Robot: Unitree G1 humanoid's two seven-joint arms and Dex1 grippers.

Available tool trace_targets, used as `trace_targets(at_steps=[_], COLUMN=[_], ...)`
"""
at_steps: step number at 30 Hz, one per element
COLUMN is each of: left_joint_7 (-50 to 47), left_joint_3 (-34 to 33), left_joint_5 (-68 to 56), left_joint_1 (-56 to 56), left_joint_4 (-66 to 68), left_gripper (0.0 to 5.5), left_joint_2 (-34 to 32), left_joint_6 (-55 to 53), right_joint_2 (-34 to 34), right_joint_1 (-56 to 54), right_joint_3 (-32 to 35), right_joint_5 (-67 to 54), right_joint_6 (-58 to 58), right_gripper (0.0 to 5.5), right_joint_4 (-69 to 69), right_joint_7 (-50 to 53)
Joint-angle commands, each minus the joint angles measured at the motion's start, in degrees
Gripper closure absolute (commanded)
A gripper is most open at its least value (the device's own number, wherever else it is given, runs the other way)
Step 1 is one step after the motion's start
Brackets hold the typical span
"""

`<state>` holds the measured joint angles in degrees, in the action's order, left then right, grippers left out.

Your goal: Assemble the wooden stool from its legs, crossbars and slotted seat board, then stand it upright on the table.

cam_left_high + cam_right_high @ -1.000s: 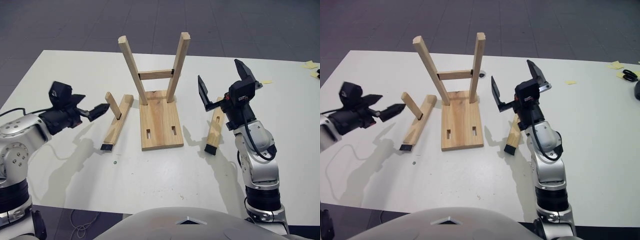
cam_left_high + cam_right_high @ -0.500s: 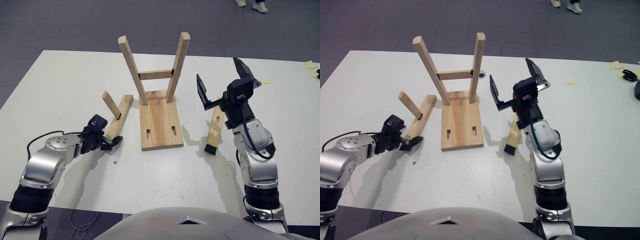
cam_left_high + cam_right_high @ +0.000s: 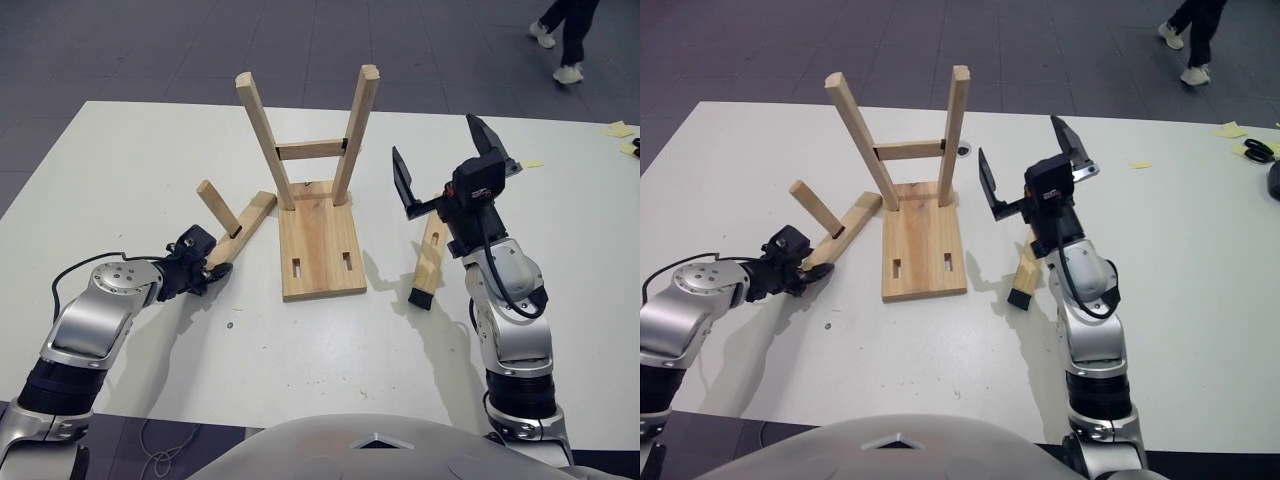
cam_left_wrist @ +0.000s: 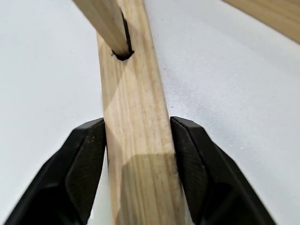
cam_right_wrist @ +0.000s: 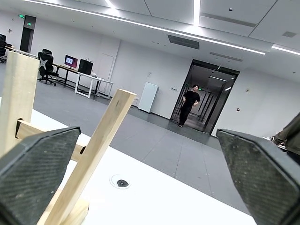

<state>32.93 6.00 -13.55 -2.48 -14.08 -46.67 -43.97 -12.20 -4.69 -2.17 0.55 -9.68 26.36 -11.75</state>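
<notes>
Fingers of the left gripper are squeezed tight on the near end of a loose light wooden leg. This leg lies on the left side of the white table, and a short wooden crossbar sticks up out of a hole in it. The far end of the leg is just beside the flat wooden seat board.

The seat board lies upside down in the middle of the table. Two tall wooden legs already stand up from its far end, joined by a thin crossbar. Two small empty slots wait at its near end.

On the right, the right gripper is held up in the air with its fingers spread wide and nothing in them. Below it lies a second loose wooden leg with a black cap on its near end.

The job looks about half done. The step now seems to be picking up the left leg. Next, I think it must be lifted, turned to point up, and pushed down into the empty slot on that side.
</notes>
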Motion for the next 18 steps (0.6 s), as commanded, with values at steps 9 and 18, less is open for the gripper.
trace_targets(at_steps=[9, 18], left_joint_7=[-23.4, -16.6], left_joint_3=[-19.2, -5.3], left_joint_5=[4.3, 7.0], left_joint_1=[-18.6, -34.0], left_joint_4=[4.4, -2.1], left_gripper=[3.46, 3.46], left_joint_2=[10.9, 16.3], left_joint_6=[11.4, 32.4], right_joint_2=[1.0, 3.4], right_joint_1=[-11.1, -44.1], right_joint_3=[9.0, 23.5], right_joint_5=[-11.5, -60.3], right_joint_6=[-5.2, -32.8], right_gripper=[0.10, 0.10], right_joint_4=[-3.3, -16.2], right_joint_7=[0.0, 5.4])
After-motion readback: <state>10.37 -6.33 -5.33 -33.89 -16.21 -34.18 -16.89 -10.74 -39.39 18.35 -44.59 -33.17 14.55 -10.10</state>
